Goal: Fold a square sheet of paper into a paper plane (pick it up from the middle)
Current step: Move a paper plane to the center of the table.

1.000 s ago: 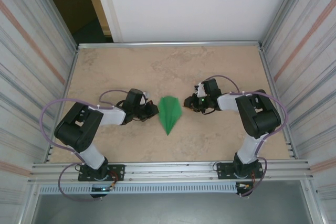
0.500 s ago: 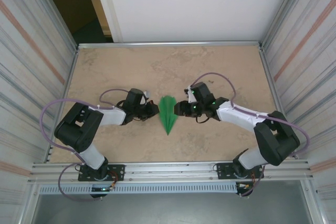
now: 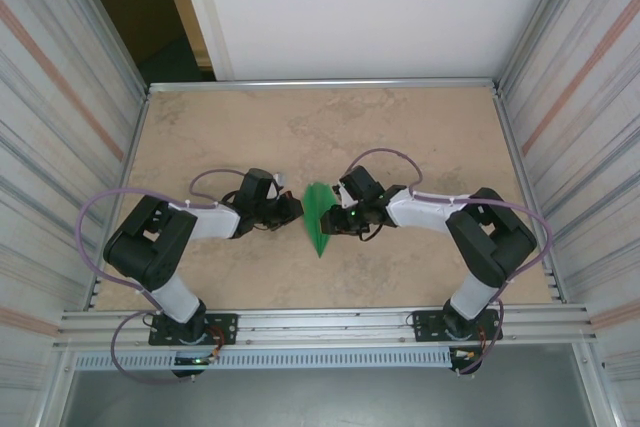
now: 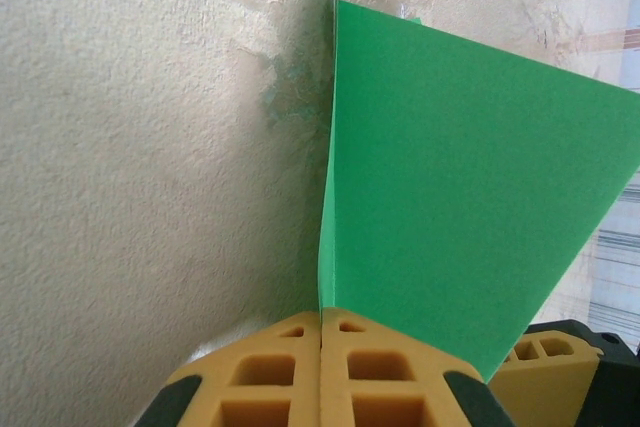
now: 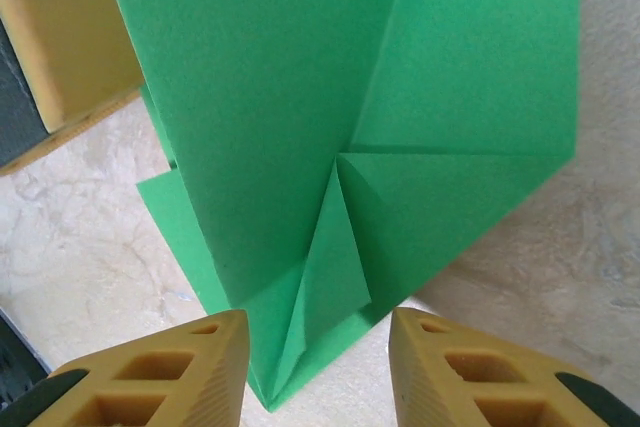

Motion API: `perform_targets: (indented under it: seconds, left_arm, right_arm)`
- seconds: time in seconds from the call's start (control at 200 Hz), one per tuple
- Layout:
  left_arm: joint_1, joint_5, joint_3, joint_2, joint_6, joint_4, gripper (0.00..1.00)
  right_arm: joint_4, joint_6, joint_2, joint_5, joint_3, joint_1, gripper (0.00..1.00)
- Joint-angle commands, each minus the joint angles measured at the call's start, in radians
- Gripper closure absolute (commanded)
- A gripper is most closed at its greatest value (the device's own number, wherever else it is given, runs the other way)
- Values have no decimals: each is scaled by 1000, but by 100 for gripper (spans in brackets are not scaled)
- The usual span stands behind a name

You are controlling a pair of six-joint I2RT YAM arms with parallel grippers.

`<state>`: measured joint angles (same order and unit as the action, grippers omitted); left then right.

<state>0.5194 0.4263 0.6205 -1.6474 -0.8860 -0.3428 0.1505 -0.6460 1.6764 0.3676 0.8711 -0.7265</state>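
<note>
Paper plane (image 3: pixel 320 217) mid-table, pinched by your left gripper (image 3: pixel 293 209) while your right gripper (image 3: pixel 335 219) stands spread at its other side.

From the top camera, you see the green dart lying on the tan table (image 3: pixel 430 137) between both arms, its tip pointing toward the bases. Your left gripper meets its left edge and your right one reaches over its right side. On your left wrist camera, the yellow pads (image 4: pixel 270 377) press flat together with the paper's folded edge rising out of the seam between them, so that gripper is clamped on the plane. On your right wrist camera, the two fingers (image 5: pixel 170 372) sit apart, unclenched, with the creased end of the plane lying between their tips.
</note>
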Motion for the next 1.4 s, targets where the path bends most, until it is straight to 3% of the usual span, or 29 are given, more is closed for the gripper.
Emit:
perform_targets:
  seconds: [0.0,0.351,0.561,0.912,1.393]
  left_arm:
    - [6,4,4,18,15,-22,100]
    - [9,8,4,24,-5,-39,100]
    - [10,19,-6,37,-11,-45,100]
    - [10,32,-15,52,-19,-43,100]
    - [11,25,-12,51,-19,-37,100]
  right_arm:
    - [-1,-4,16,15,30,-9,62]
    - [6,8,42,12,69,-31,59]
    - [105,62,76,-126,145,-97,49]
    - [145,69,126,-221,192,-130,53]
    - [153,38,137,-231,206,-122,75]
